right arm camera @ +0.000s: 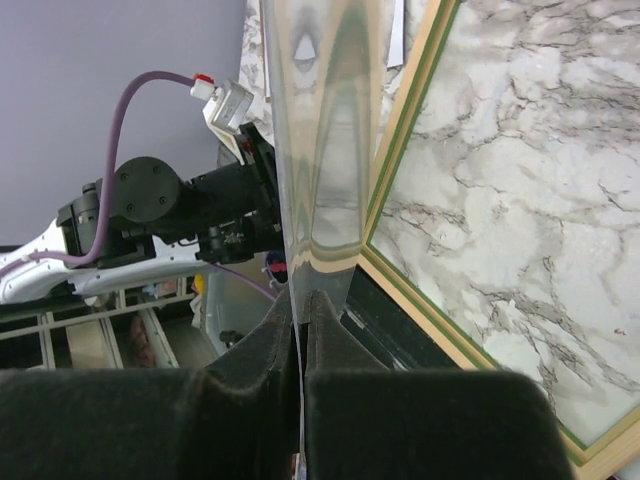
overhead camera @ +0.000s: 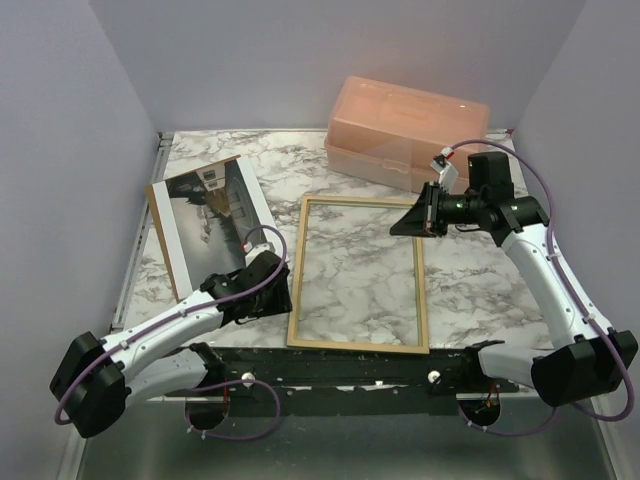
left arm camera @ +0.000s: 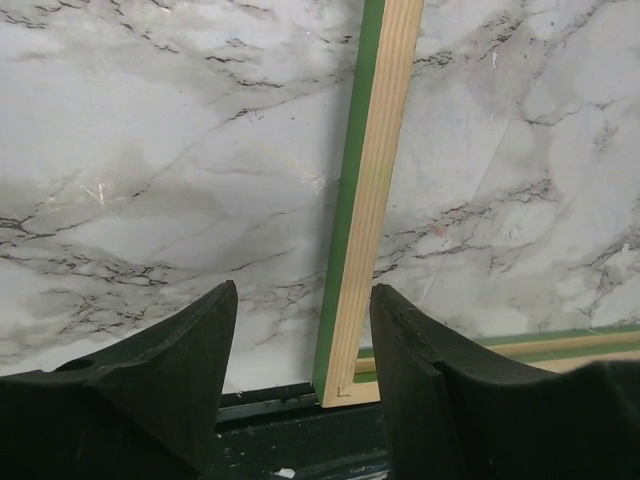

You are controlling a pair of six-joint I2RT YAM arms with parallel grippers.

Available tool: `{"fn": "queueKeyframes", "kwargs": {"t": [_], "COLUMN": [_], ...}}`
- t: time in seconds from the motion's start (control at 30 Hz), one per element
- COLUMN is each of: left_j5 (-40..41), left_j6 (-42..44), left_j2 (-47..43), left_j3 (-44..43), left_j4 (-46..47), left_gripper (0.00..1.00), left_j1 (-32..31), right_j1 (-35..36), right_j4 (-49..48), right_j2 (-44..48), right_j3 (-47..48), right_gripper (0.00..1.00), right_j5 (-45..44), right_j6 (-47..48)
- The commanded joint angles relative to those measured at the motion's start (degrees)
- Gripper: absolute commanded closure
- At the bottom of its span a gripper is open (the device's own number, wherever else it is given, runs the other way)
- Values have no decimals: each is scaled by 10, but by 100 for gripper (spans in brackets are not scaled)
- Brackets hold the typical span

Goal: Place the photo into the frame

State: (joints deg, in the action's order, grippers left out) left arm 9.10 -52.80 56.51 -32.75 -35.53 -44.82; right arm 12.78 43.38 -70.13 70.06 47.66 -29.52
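The frame lies flat on the marble table, pale wood back up, with its green face showing along the edge. My left gripper is open, its jaws either side of the frame's left rail near the near-left corner, not touching it. The photo, a grey misty print, lies face up at the left on a brown backing panel. My right gripper is shut on a clear, reflective sheet, held on edge above the frame's far right corner. The pinch shows in the right wrist view.
A peach plastic box stands at the back, just behind my right gripper. The table's black front strip runs along the frame's near rail. Lilac walls close in the left, right and back.
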Motion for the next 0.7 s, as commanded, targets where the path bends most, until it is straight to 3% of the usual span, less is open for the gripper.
{"fn": "queueKeyframes", "kwargs": {"t": [0.0,0.2,0.47,0.67], "left_j5": [-27,-39,-31,-26], "left_j6": [8,24,45,40], "left_j2": [44,132,204,203], "left_j3": [4,-13,-52,-91], "left_j4": [58,113,125,103], "left_gripper": [44,46,85,100], "left_j1": [10,12,12,12], "right_j1": [-16,-22,-24,-24], "right_j4": [34,62,70,69], "right_j2": [-2,2,3,3], "right_j3": [3,9,16,14], "right_gripper": [100,100,100,100], "right_j5": [-11,-41,-57,-56], "right_j6": [14,32,39,39]}}
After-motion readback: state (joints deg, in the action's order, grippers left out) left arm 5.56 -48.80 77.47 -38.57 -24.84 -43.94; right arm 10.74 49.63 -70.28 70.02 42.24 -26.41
